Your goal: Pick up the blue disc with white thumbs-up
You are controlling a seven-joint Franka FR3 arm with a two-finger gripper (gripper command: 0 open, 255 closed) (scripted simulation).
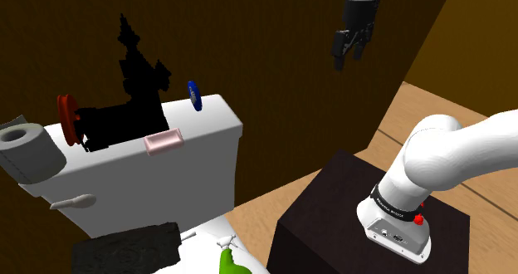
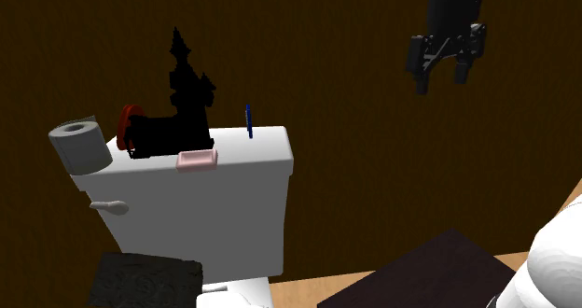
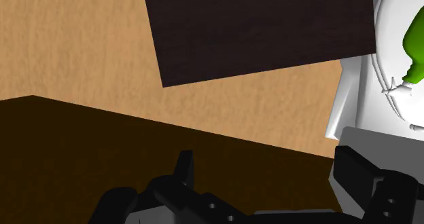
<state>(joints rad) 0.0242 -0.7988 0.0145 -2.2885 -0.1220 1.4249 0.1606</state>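
On the shoulder view's left, a grey toilet-paper roll point(image 1: 25, 148) sits at the end of a white toilet tank's point(image 1: 199, 168) flat top. Next to it a red disc point(image 1: 66, 114) stands on edge, touching a jagged, pure black figure point(image 1: 133, 98). A small pink rectangular dish point(image 1: 163, 140) lies at the tank's front edge, just beside the figure.

Further right, the small blue disc point(image 1: 194, 94) stands upright on its edge near the tank top's back corner, apart from the dish. In the second exterior view it shows only as a thin blue sliver point(image 2: 249, 119), and no emblem can be made out on it.

Well to the right and much higher, the all-black two-finger gripper point(image 1: 349, 61) hangs in front of the dark brown wall. Its fingers stand apart with nothing between them, far from the disc. At lower right the white arm point(image 1: 440, 160) rises from a dark brown box stand point(image 1: 324, 214) on a light wooden floor point(image 1: 415, 106).
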